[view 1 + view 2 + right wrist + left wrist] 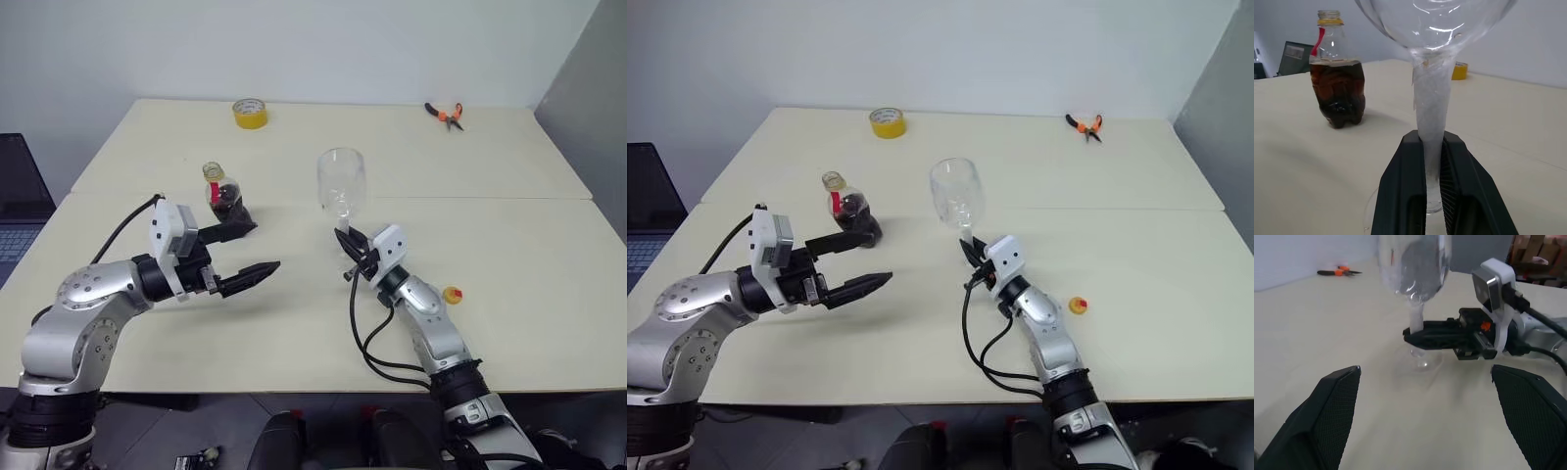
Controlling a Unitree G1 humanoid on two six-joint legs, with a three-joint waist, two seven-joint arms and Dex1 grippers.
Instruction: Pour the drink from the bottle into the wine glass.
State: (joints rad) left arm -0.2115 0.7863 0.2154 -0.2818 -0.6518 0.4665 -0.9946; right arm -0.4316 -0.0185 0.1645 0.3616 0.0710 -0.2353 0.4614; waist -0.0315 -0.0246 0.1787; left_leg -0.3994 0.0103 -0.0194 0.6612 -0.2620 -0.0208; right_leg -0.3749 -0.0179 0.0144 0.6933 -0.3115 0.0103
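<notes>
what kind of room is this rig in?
Probably a lab or office workroom: plain cream table against bare walls, a laptop on the left, orange-handled pliers and a yellow tape roll at the table's far edge.

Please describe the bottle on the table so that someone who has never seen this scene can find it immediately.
On the pale table, look at the robot's left half, just beyond the open left gripper. There stands the bottle: small, squat, clear plastic. Unlike the empty wine glass beside it and the yellow tape roll further back, it holds dark drink and has a red label.
</notes>
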